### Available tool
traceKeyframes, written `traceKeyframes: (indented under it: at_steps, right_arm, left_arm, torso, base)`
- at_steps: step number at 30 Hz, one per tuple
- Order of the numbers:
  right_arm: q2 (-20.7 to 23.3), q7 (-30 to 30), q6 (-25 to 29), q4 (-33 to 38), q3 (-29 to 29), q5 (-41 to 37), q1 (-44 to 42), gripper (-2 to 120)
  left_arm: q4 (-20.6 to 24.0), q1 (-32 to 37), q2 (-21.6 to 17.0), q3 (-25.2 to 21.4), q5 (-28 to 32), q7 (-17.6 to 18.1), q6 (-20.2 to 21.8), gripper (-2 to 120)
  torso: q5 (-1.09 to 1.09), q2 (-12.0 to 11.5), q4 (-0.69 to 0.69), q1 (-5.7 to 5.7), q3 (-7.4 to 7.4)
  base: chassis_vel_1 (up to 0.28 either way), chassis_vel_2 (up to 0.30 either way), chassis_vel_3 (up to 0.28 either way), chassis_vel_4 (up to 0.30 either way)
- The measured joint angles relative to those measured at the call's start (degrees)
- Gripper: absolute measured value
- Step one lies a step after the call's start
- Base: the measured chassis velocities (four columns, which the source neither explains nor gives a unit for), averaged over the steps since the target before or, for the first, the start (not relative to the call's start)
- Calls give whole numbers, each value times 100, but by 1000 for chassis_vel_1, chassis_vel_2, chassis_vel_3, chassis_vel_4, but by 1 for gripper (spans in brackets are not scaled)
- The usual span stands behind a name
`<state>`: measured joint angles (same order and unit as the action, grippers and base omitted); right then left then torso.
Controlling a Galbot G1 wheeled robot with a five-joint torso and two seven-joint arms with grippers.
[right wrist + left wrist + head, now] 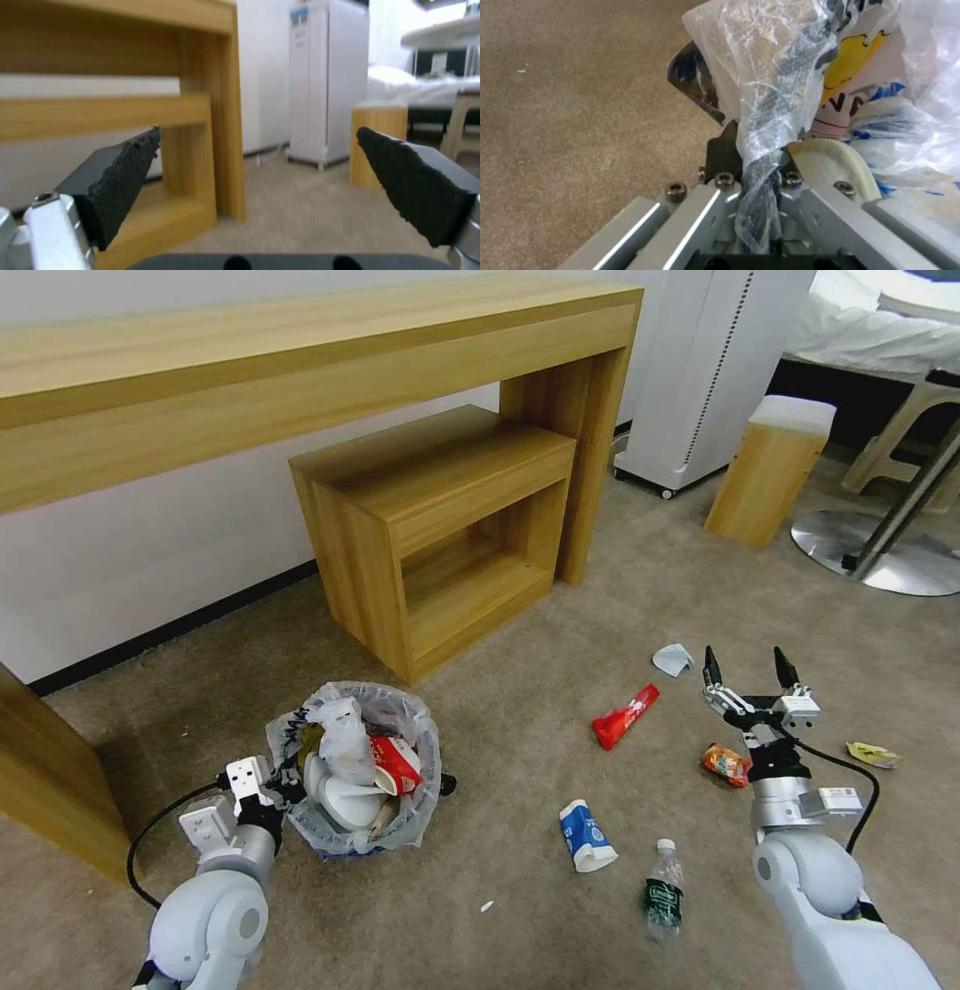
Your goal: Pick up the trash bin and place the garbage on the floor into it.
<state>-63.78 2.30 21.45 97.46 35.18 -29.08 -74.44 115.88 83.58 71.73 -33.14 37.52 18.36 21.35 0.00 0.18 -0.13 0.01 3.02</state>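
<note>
Clutching the trash bin (352, 770) liner's unreadable black lettering, left end effector (283, 788); right end effector (745, 670) gapes released.

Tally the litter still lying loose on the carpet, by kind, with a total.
Red wrapper: 1
Blue-white paper cup: 1
Green bottle: 1
Crushed orange wrapper: 1
Yellow wrapper: 1
White tissue: 1
Total: 6

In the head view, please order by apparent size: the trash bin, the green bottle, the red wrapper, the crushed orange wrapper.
1. trash bin
2. green bottle and red wrapper: look alike
3. crushed orange wrapper
</note>
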Motion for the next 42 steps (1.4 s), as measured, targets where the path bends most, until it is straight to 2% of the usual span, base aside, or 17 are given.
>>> traceKeyframes:
  at_steps: [5,8,9,11,13,15,17,20,21,25,29,31,33,38,42]
  right_arm:
    - [201,-146,-505,150,48,-170,-113,100]
    - [410,-186,-1191,415,217,-417,-226,100]
    - [410,-186,-1191,415,217,-417,-226,100]
    - [572,-237,-1765,578,352,-547,-261,100]
    - [598,-250,-1848,595,366,-576,-264,100]
    - [808,-411,-2511,722,454,-974,-266,100]
    - [849,-433,-2660,743,476,-1058,-266,100]
    - [1065,-469,-3383,799,613,-1426,-290,100]
    - [1065,-469,-3383,799,613,-1426,-290,100]
    - [1197,-488,-4136,837,665,-1745,-331,100]
    - [1240,-403,-4555,868,703,-1770,-391,100]
    - [1265,-314,-4999,895,734,-1846,-418,100]
    - [1270,-297,-5062,894,733,-1840,-422,100]
    - [1304,-120,-5700,882,642,-1602,-553,100]
    - [1284,-103,-5803,832,450,-1508,-710,100]
  left_arm:
    - [-35,-3,4,2,-23,-7,-20,0]
    - [-59,-13,5,6,-43,-18,-41,0]
    - [-59,-13,5,6,-43,-18,-41,0]
    - [-64,-20,-5,13,-44,-22,-45,0]
    - [-64,-20,-7,15,-44,-22,-45,0]
    - [-74,-22,-28,17,-44,-27,-53,0]
    - [-79,-23,-33,17,-44,-28,-57,0]
    - [-105,-20,-49,8,-45,-38,-89,0]
    - [-105,-20,-49,8,-45,-38,-89,0]
    - [-166,-28,-74,-9,-67,-52,-126,0]
    - [-218,-39,-82,-11,-69,-59,-143,0]
    - [-271,-57,-86,-11,-81,-70,-166,0]
    - [-284,-63,-86,-11,-81,-73,-172,0]
    - [-380,-95,-94,-4,-93,-100,-207,0]
    - [-433,-121,-70,6,-116,-118,-226,0]
  torso:
    - [0,0,0,0,0]
    - [0,0,0,0,0]
    - [0,0,0,0,0]
    - [0,0,0,0,0]
    - [0,0,0,0,0]
    - [0,0,0,0,0]
    - [0,0,0,0,0]
    - [0,0,0,0,0]
    - [0,0,0,0,0]
    - [0,0,0,0,0]
    - [0,0,0,0,0]
    - [-2,0,0,0,0]
    - [-1,0,-1,0,0]
    - [-1,0,0,-1,0]
    - [-1,0,0,-1,0]
  base:
    - [0,0,0,0]
    - [0,0,0,0]
    - [0,0,0,0]
    - [0,0,0,0]
    - [0,0,0,0]
    - [0,0,0,0]
    - [0,0,0,0]
    - [0,0,0,0]
    - [0,0,0,0]
    - [0,0,0,0]
    - [0,0,0,0]
    - [0,0,0,0]
    - [0,0,0,0]
    - [0,0,0,0]
    - [0,0,0,0]
